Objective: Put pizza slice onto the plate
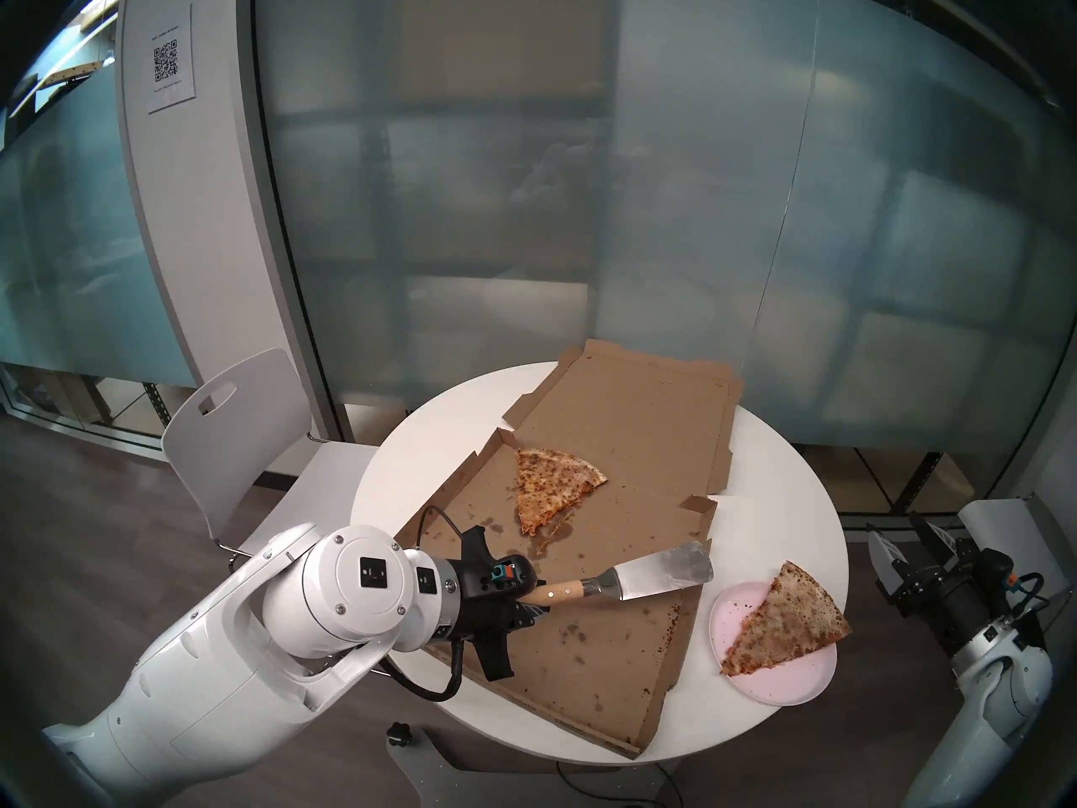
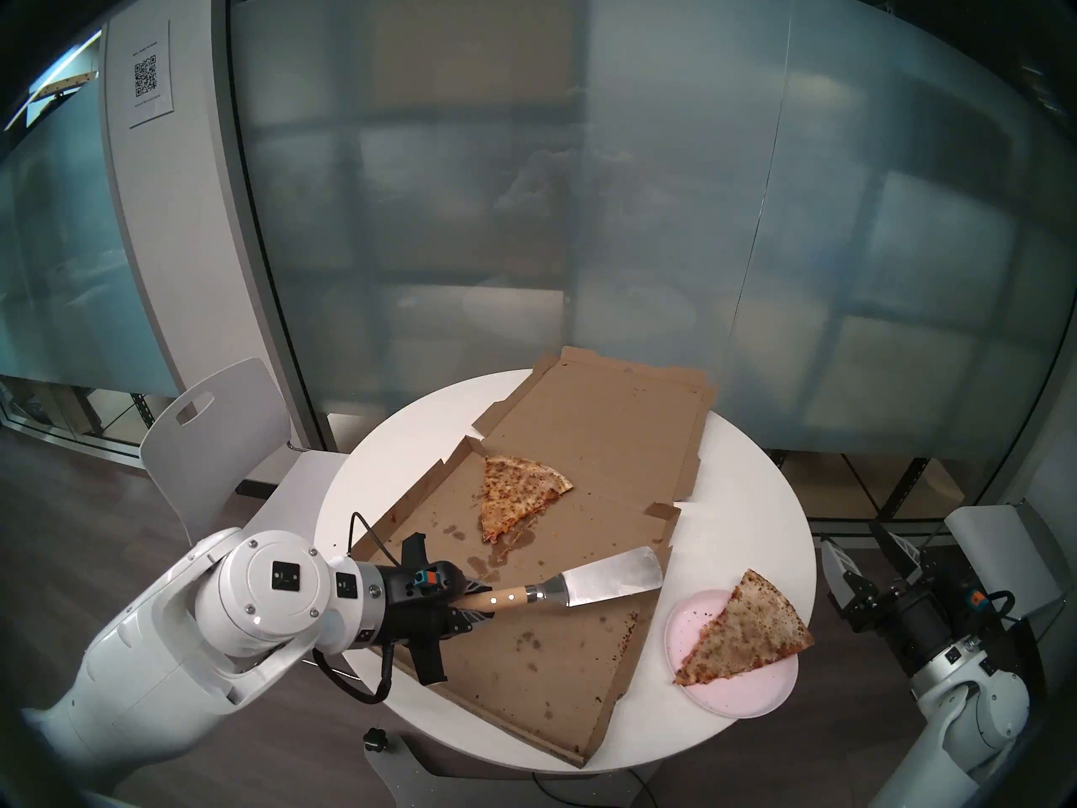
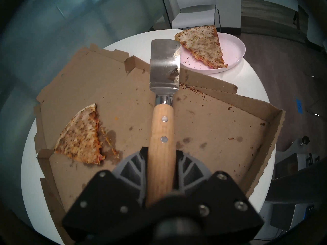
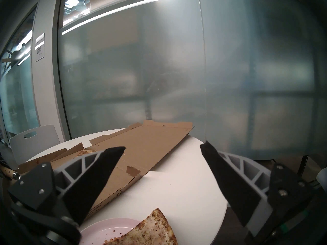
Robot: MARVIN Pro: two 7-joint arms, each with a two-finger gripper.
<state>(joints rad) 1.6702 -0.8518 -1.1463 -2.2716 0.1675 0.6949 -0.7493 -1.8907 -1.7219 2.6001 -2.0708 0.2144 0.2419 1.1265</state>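
We see only the upper part of the pizza slice [image 4: 150,230] and the plate [image 4: 106,228] in the right wrist view; the picture's edge at 6 o'clock cuts both. From the head, the left gripper [image 1: 527,605] can be seen beyond its own wrist. The QR notice [image 1: 166,60] is too small to read.

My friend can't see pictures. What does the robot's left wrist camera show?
The left gripper holds a wooden-handled metal spatula, its blade bare, above an open pizza box. One pizza slice lies on the pink plate; another slice sits in the box.
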